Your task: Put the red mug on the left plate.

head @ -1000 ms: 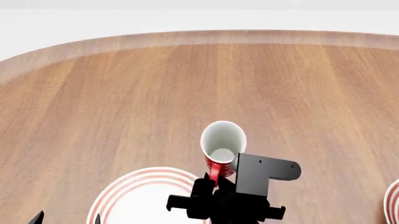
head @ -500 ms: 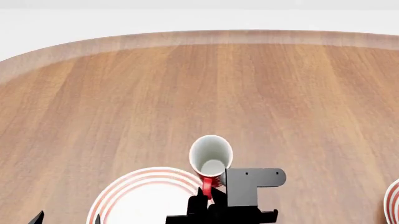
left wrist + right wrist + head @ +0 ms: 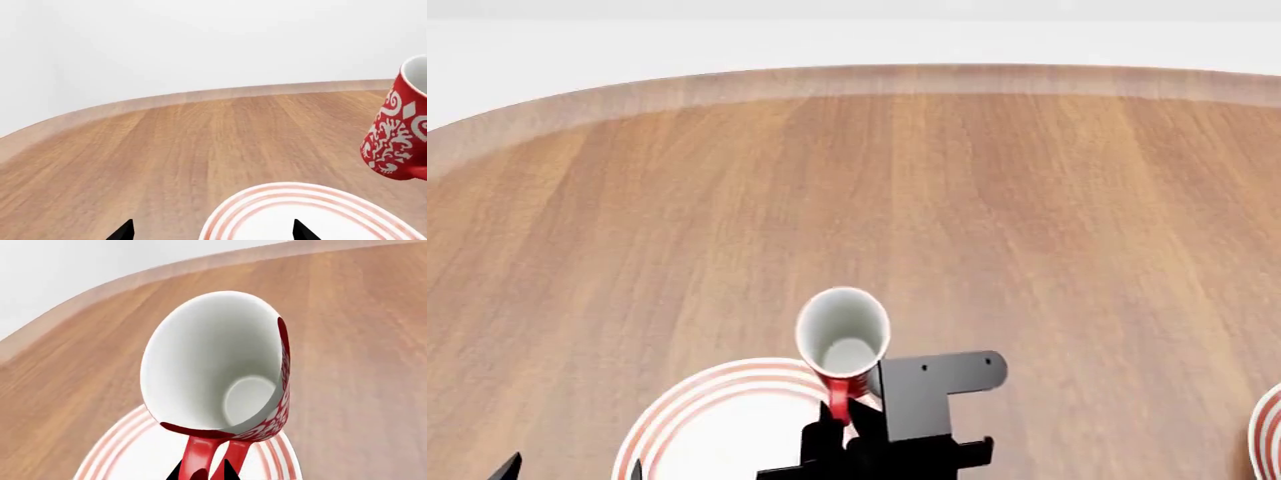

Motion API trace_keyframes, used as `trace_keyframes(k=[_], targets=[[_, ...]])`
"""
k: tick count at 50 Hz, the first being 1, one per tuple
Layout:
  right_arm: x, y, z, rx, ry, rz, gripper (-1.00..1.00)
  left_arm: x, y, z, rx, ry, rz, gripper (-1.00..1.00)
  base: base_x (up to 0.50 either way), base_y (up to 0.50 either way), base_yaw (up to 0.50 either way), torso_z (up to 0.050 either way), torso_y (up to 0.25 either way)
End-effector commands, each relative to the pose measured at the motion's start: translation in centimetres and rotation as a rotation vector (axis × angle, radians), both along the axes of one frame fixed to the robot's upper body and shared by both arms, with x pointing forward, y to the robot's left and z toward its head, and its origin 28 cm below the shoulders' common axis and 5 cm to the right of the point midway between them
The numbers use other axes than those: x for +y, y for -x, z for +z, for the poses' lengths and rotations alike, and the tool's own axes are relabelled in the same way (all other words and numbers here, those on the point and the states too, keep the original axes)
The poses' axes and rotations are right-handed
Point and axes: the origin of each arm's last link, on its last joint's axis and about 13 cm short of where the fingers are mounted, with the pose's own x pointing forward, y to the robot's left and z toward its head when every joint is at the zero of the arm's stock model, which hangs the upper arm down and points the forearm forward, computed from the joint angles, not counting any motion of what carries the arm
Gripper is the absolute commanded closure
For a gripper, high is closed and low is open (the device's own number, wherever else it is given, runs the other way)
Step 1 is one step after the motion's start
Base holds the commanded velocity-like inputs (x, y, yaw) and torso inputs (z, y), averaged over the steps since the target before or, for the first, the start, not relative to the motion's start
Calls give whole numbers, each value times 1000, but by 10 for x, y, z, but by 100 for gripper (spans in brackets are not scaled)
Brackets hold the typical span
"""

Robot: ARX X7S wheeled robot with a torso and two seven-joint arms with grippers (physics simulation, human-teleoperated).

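Right gripper [image 3: 203, 474]: jaws clamped on the handle of the red mug [image 3: 842, 335]; only the fingertips are seen in the right wrist view, pinching the red loop from both sides. The mug is carried clear of the table [image 3: 988, 200], mouth up and tilted well over toward the wrist, long axis clearly slanted.

Key relation: the mug is hanging over the far right rim of the left plate [image 3: 714, 425], not over its centre. In the left wrist view the mug's base is seen above and at the edge of the plate's rings, apart from the surface. Plate centre lies left of and nearer the robot than the mug, so a further shift that way is judged necessary before lowering; a release here risks a landing on the rim.

Left gripper [image 3: 212, 231]: jaws spread, empty, near the plate's left side. Beyond, only bare wood.
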Motion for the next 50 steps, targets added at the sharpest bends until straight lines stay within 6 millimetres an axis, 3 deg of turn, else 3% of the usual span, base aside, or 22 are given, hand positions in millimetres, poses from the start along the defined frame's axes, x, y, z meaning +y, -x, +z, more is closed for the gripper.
trace_keyframes(k=[1,8,31,42,46,50], targets=[[4,-4,11,-10,-51,18,100,0,0,0,0,0,-1,-100,0,0,0,0,0],[12,-5,19,2,-82,24,100,0,-1,0,0,1,-1,-100,0,0,0,0,0],[19,-17,1,127,-49,-19,100,0,-1,-1,0,0,0,-100,0,0,0,0,0],[22,-16,4,128,-82,-33,100,0,-1,0,0,0,0,-100,0,0,0,0,0],[18,1,8,115,-89,-38,100,0,-1,0,0,2,1,-100,0,0,0,0,0],[18,2,8,115,-89,-38,100,0,-1,0,0,2,1,-100,0,0,0,0,0]])
